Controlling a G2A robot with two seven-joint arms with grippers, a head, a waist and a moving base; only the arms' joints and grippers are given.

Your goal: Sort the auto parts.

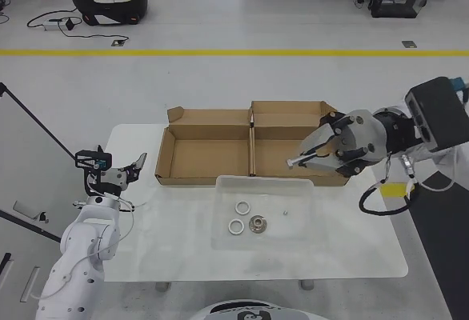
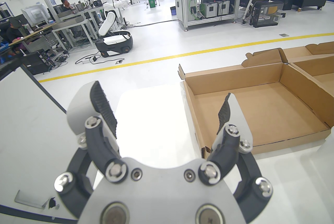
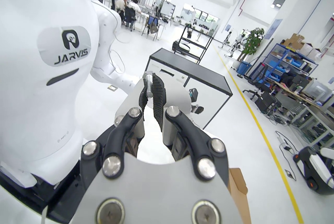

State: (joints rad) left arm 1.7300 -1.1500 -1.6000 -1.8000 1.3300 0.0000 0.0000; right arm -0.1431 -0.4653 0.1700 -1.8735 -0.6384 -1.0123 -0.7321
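Tray (image 1: 292, 238) of clear plastic holds two white rings (image 1: 241, 208) and one round metal disc (image 1: 258, 223); behind it the right gripper (image 3: 152, 94) clenches one threaded bolt (image 3: 148, 82), left of it the left gripper (image 2: 163, 91) gapes.

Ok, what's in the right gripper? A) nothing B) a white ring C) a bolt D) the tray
C: the right gripper is shut on a bolt, whose head sticks out past the pads, over a box.

tiny part (image 1: 286, 213) in tray (image 1: 294, 236) too small to id.
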